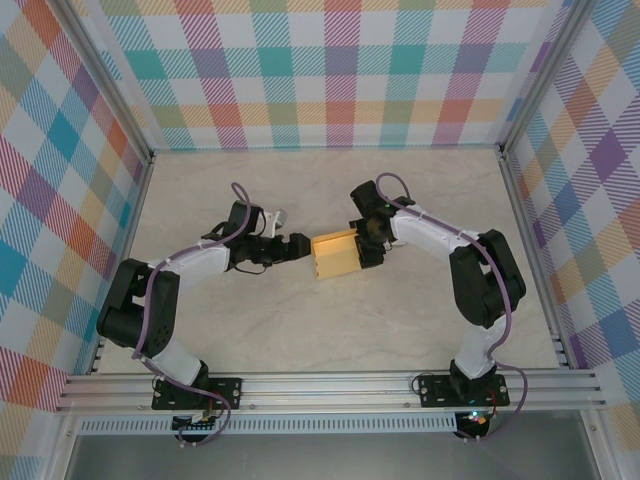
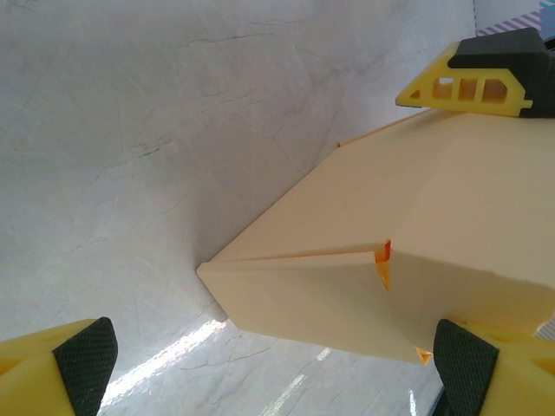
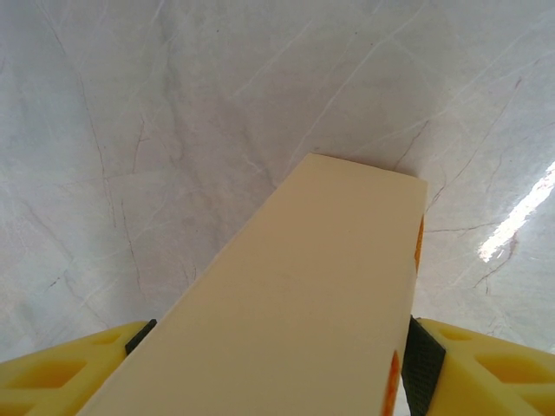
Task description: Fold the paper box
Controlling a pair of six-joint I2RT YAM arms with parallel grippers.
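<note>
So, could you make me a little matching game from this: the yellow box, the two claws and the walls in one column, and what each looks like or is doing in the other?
Things:
1. paper box
2. left gripper
3. right gripper
4. walls

Descriptions:
A. checked in many colours
B. shut on the box's right end
C. yellow-orange, between the two grippers
D. jaws wide open at the box's left end

Pairs: 1-C, 2-D, 3-B, 4-A.
</note>
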